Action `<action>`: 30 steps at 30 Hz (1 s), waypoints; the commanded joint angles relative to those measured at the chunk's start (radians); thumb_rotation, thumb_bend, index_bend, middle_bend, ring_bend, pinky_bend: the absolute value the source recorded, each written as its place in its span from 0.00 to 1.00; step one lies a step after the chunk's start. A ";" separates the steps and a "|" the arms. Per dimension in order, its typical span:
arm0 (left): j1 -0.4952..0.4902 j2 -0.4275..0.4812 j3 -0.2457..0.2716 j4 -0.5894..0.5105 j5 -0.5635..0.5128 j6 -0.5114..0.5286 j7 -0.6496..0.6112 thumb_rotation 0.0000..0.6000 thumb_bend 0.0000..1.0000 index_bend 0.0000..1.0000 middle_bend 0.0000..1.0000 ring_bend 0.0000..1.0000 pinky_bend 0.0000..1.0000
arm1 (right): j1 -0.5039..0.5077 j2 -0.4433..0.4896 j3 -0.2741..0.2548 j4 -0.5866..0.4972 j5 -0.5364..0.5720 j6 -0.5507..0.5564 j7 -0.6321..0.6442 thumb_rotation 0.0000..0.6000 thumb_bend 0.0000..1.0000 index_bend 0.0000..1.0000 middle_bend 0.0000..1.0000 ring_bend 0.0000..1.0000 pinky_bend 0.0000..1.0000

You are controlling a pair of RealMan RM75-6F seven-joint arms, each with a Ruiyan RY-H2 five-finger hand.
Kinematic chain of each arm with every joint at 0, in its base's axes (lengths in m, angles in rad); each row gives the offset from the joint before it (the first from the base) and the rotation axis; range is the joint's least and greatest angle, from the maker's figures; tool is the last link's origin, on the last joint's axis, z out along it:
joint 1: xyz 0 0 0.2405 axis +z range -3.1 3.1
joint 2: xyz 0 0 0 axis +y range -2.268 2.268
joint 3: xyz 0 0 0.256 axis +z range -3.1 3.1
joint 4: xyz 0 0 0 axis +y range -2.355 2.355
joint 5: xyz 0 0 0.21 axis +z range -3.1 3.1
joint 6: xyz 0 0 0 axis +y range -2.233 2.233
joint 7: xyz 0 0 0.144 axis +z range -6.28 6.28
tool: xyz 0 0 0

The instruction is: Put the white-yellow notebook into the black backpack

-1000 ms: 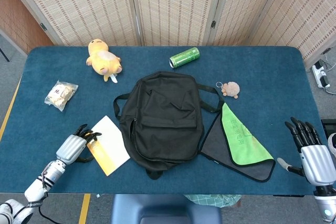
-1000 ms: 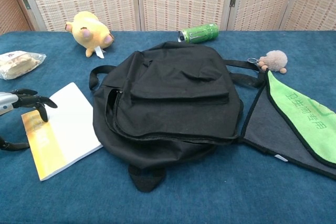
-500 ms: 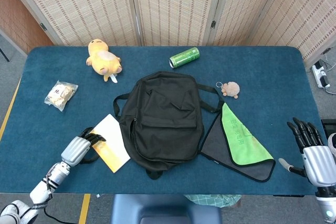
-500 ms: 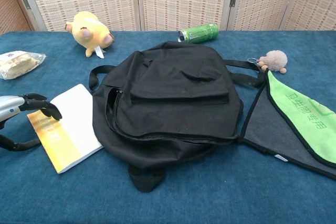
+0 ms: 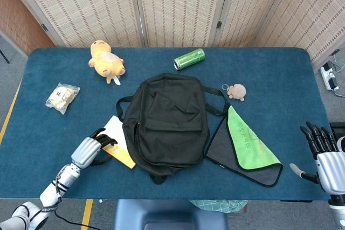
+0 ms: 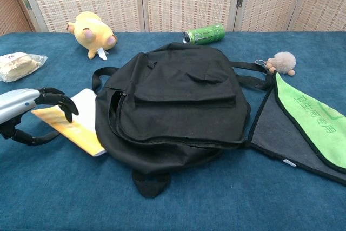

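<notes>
The black backpack [image 5: 167, 125] lies flat in the middle of the blue table [image 5: 280, 79], its side zipper gaping toward the left [image 6: 114, 113]. The white-yellow notebook [image 5: 119, 144] lies against that left side, its right edge tucked under the backpack. My left hand [image 5: 90, 149] holds the notebook's outer edge, with fingers [image 6: 62, 103] curled over the top and the thumb below. Off the table's right edge my right hand [image 5: 325, 154] hangs with fingers spread and nothing in it; the chest view does not show it.
A yellow plush toy [image 5: 107, 60] and a green can [image 5: 189, 58] lie at the back. A snack bag [image 5: 62, 97] sits far left. A small pink plush keychain [image 5: 236, 91] and a green-grey cloth [image 5: 245, 146] lie right of the backpack.
My left hand has slid the notebook to the right, from open table to the backpack's left side, where part of it is now hidden. The right hand has barely moved.
</notes>
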 commanded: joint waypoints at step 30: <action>-0.085 -0.094 -0.053 0.051 0.022 0.058 0.200 1.00 0.44 0.54 0.49 0.42 0.24 | -0.010 -0.005 0.004 0.035 0.003 0.012 0.042 1.00 0.16 0.00 0.05 0.04 0.00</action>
